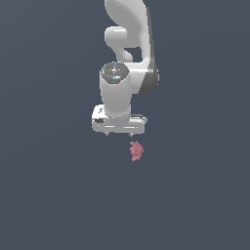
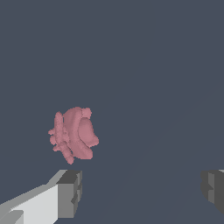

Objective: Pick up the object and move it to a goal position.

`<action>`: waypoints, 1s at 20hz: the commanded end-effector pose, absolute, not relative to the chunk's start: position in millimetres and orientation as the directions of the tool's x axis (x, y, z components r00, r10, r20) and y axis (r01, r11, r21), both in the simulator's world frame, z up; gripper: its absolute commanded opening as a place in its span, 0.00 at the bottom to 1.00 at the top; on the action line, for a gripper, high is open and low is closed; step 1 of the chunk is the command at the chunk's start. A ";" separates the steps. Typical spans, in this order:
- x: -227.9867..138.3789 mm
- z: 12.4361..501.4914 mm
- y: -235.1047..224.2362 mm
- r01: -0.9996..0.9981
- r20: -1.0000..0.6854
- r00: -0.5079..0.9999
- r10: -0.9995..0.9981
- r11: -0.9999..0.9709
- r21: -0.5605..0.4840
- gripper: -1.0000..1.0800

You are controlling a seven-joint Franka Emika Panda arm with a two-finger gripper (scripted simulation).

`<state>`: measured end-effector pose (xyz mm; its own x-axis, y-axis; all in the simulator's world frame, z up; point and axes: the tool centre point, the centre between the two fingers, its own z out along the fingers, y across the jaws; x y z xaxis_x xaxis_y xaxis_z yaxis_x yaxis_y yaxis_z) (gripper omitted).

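Lying alone on the flat slate-grey bench (image 1: 53, 195), the object (image 1: 136, 151) is a small pinkish-red lump, far smaller than the white arm (image 1: 128, 58) above it. In the exterior view it sits just below the gripper (image 1: 119, 134) and a little toward the exterior view's right of the gripper's middle, apart from it and not touched by either finger.

The wrist view shows the object (image 2: 73, 133) far more plainly. Its body is a cluster of curved, rounded ribs packed side by side, like folded bands pressed together, with one smoother bulging lobe on one flank. The opposite flank is ragged: a narrow upright strip edged with small knobs and short jagged stubs. A few tiny bumps also crown its upper edge. The colour is an even matte pink-red throughout, with slightly darker shading in the grooves between the ribs.

The gripper (image 2: 140, 192) is spread wide. Its two dark grey fingertips (image 2: 70, 192) stand well apart at either side of the wrist view, with bare bench between them and nothing held. The object lies ahead of the fingertips, closer to the one attached to the pale finger body than to the other, and outside the gap between them.
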<state>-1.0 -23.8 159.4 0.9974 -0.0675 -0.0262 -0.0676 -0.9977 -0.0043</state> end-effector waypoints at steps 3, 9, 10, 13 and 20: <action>-1.2 158.9 -22.3 -0.063 -0.029 0.998 -0.063 -0.998 -0.004 0.96; -3.3 156.0 -9.5 -0.020 -0.054 0.998 -0.019 -1.000 -0.006 0.96; -3.5 156.0 -9.0 -0.018 -0.055 0.998 -0.018 -1.000 -0.006 0.96; -3.4 156.1 -9.4 -0.019 -0.054 0.998 -0.019 -1.000 -0.006 0.96; 3.0 140.6 10.0 0.039 -0.038 0.999 0.039 -0.999 -0.003 0.96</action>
<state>1.5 3.6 145.6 0.9989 0.0206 -0.0422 0.0205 -0.9998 -0.0039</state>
